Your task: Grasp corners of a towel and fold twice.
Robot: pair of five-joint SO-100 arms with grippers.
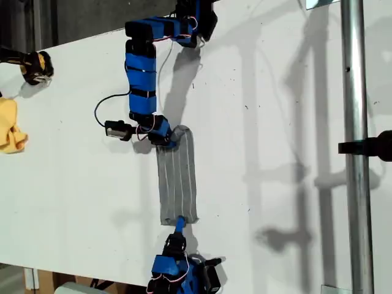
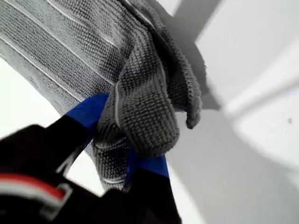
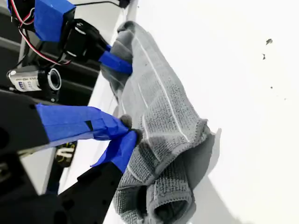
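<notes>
Near the middle of the exterior view, the towel lies as a narrow folded strip on the white desk. My first gripper has its fingers clamped on bunched cloth at one end. My second gripper pinches the other end, fingers closed on the fabric edge.

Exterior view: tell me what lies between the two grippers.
Only the towel spans the table between my first gripper and my second gripper, each clamped on one end; the exterior view shows this best.
</notes>
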